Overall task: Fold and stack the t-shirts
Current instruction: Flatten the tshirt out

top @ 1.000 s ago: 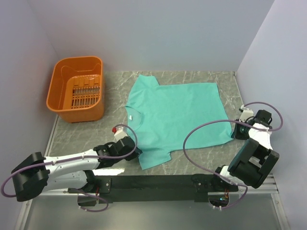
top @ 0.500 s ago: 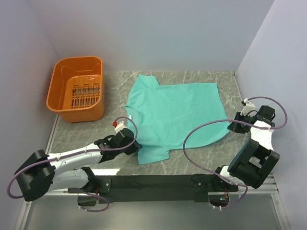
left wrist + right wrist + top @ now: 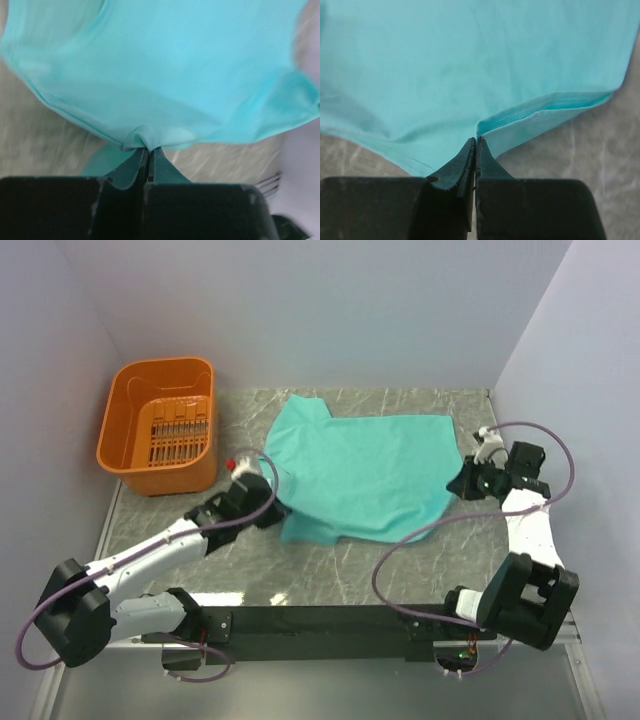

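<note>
A teal t-shirt [image 3: 365, 465] lies on the grey marble table, its near part lifted off the table between my grippers. My left gripper [image 3: 276, 508] is shut on the shirt's left near edge; in the left wrist view the cloth [image 3: 165, 85] bunches at the closed tips [image 3: 148, 149]. My right gripper [image 3: 460, 483] is shut on the shirt's right hem; in the right wrist view the hem [image 3: 540, 120] folds over at the closed tips [image 3: 476, 141]. The neck label is hidden.
An orange plastic basket [image 3: 160, 427] stands at the back left of the table, nothing in it. The white side walls stand close on both sides. The black base rail [image 3: 330, 620] runs along the near edge.
Both grippers have moved away from the near edge toward the back, carrying the shirt's near edge with them. The near edge is now held up off the table, and the near sleeve hangs down.
</note>
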Tool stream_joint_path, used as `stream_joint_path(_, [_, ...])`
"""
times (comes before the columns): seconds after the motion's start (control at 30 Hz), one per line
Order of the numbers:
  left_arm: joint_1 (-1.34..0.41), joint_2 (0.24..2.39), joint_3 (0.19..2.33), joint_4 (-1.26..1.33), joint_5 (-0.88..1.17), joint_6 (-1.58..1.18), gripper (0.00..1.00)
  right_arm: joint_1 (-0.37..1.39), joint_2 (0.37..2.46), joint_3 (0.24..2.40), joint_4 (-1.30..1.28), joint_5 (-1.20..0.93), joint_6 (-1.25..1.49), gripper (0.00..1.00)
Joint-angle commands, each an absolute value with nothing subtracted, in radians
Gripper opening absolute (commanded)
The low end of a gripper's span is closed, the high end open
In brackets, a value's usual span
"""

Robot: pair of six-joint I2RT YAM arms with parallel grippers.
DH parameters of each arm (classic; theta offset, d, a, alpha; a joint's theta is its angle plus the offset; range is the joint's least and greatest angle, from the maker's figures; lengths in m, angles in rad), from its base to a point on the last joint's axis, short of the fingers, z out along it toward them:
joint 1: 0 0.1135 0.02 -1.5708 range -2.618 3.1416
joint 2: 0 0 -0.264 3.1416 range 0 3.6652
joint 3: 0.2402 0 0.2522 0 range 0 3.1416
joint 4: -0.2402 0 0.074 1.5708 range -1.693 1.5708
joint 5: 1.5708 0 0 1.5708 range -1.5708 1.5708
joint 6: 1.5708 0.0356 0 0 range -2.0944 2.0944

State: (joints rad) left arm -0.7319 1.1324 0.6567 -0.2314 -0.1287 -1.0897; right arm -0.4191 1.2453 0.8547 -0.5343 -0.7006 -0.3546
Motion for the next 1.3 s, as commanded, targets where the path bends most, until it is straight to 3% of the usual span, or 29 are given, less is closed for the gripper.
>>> stream_joint_path(0.0, [-0.643,1.161,0.842,-0.232,-0.104,-0.951,0.01,-0.329,1.158,0.960,-0.359,-0.695,-0.160,0.00])
stream_joint_path(0.2, [-0.454,1.391,1.268,-0.278,0.050,-0.839,0.01,-0.232,1.180,1.192,-0.278,-0.647,0.004,0.00])
stream_joint_path(0.4, [-0.380,1.566,1.890,-0.371,0.222,-0.801,0.01,-0.219,1.190,1.564,-0.301,-0.644,0.132,0.00])
stream_joint_path(0.5, [-0.382,1.494,1.953,-0.384,0.204,-0.762,0.01,-0.316,1.123,1.597,-0.287,-0.716,0.194,0.00])
stream_joint_path(0.57, [-0.382,1.359,1.881,-0.370,0.193,-0.729,0.01,-0.452,1.027,1.534,-0.221,-0.811,0.225,0.00])
stream_joint_path(0.7, [-0.380,1.091,1.337,-0.307,0.185,-0.768,0.01,-0.538,0.916,1.228,-0.417,-0.847,-0.058,0.00])
stream_joint_path(0.83, [-0.382,1.005,0.898,-0.278,0.307,-0.883,0.01,-0.551,0.934,0.961,-0.658,-0.812,-0.325,0.00])
stream_joint_path(0.93, [-0.385,0.980,0.620,-0.157,0.383,-0.966,0.01,-0.560,0.980,0.838,-0.690,-0.729,-0.432,0.00])
stream_joint_path(1.03, [-0.390,0.966,0.474,-0.112,0.403,-0.985,0.01,-0.598,1.071,0.876,-0.790,-0.680,-0.557,0.00])
stream_joint_path(1.27, [-0.393,0.920,0.430,-0.258,0.399,-0.946,0.01,-0.601,1.288,0.954,-0.977,-0.604,-0.768,0.00])
